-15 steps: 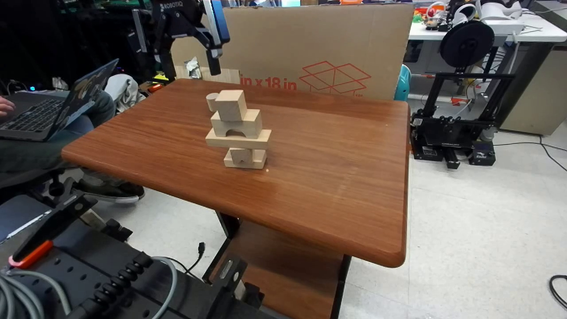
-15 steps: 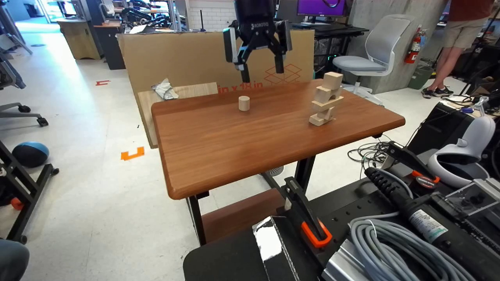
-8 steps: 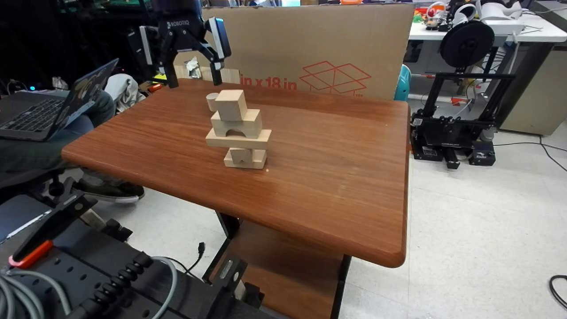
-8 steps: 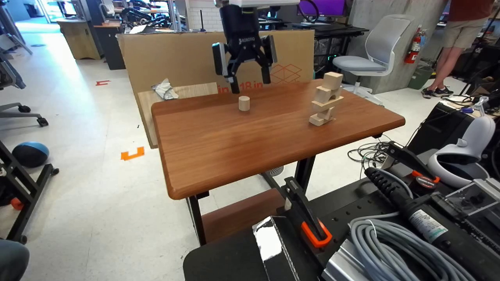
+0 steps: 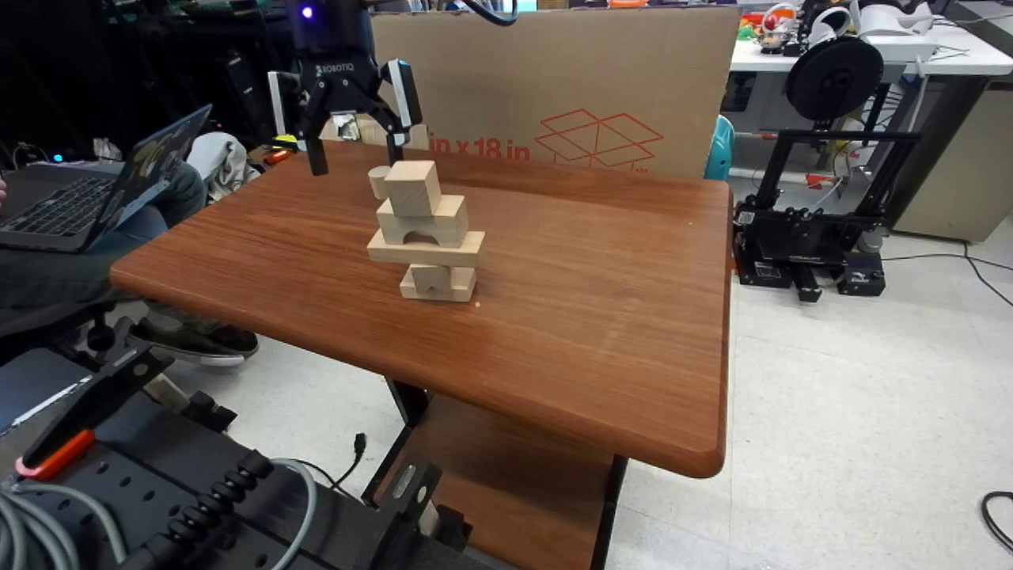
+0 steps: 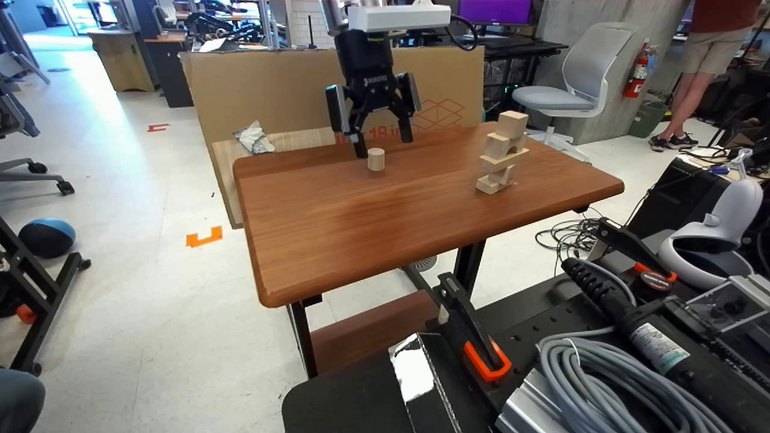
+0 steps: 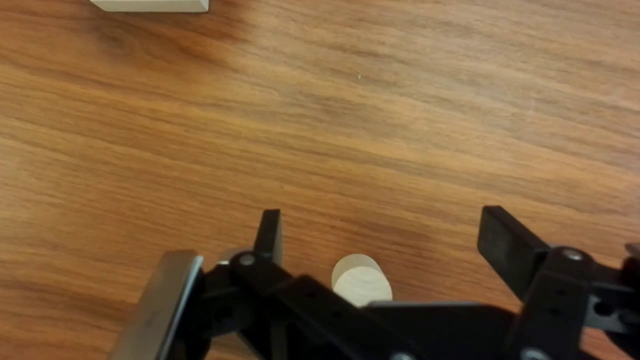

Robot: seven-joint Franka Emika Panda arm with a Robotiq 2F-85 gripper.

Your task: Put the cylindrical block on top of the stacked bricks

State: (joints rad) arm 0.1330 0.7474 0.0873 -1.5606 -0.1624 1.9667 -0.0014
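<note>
pincer [image 5: 356,161]: in an exterior view, jaws spread wide, hanging over table [image 5: 570,317]
tower [image 5: 423,229]: stacked upright on table, in front of pincer, toward its picture-right
laptop [image 5: 138,170]: picture-left of pincer
cylinder [image 6: 376,160]: in an exterior view, upright on table, just below pincer, apart from it
tower, same view: picture-right of pincer, well apart
cardboard [image 6: 271,84]: behind pincer
pincer, wrist view: jaws far apart
cylinder, wrist view: seen between jaws, partly covered by pincer
tower, wrist view: cut-off edge, picture top-left, well away from pincer
</note>
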